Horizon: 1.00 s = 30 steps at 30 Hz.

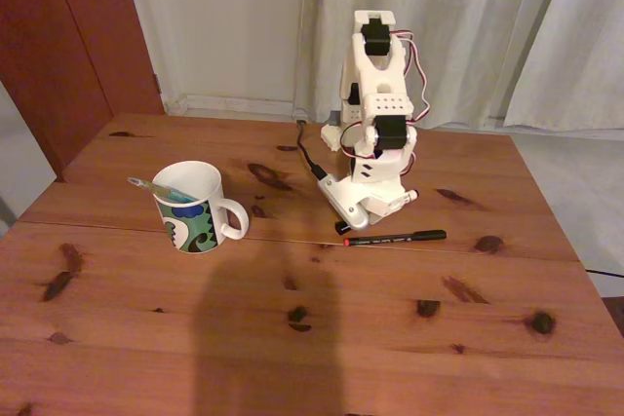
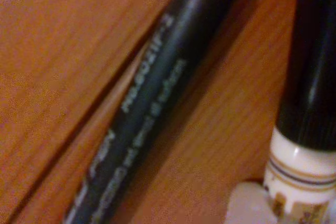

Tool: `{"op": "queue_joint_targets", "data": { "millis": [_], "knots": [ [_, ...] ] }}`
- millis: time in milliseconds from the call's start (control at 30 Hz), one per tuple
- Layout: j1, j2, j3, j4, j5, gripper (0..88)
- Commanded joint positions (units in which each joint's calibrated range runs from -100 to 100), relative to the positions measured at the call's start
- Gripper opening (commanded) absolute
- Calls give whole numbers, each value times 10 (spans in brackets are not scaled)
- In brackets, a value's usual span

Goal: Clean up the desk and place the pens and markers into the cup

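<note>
Blurred black pen slanting across desk, black-capped white marker beside.

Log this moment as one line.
arm: lowered near black pen | marker: by jaws, grip unclear | green pen: in cup | black pen: on desk

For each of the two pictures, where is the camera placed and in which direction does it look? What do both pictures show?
Fixed view: stands at the desk's near edge, raised, looking down and across toward the curtains; shows the whole arm folded low and the cup.
Wrist view: rides on the arm, very close above the wood, looking down; a pale blurred part, perhaps of the gripper, sits at the bottom edge.
Shared: the black pen, the white marker and the wood.
</note>
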<state>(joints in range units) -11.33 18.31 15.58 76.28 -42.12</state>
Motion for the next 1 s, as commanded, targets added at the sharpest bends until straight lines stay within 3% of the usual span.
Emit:
{"op": "queue_joint_targets", "data": {
  "millis": [0,600,967],
  "knots": [
    [15,-25,-17,-20,0,9],
    [123,-257,-39,-29,55,9],
    [226,-326,-38,-134,70,9]
  ]
}}
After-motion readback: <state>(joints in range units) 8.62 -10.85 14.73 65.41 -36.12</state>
